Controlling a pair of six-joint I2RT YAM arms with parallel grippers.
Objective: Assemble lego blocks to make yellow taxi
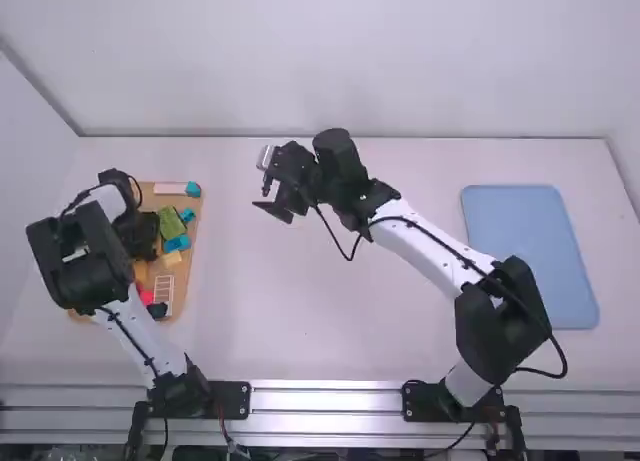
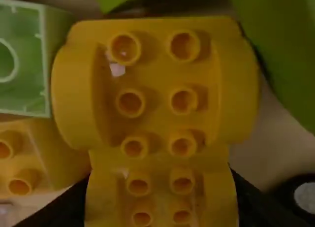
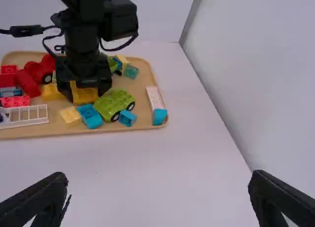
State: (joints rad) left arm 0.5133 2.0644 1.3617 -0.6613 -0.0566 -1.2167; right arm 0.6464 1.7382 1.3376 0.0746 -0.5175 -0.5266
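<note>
Picking parts looks like the step in hand: from where I stand, the left gripper [image 3: 85,87] has its fingers against both sides of a yellow studded body [image 2: 155,79], gripping it over the wooden tray [image 3: 141,81] among other blocks. The right gripper [image 3: 160,202] hangs above the white table [image 3: 147,173], spread wide and empty. Next, I'd judge, the yellow piece needs lifting straight up, without snagging neighbours, and carrying to open table for building.
</note>
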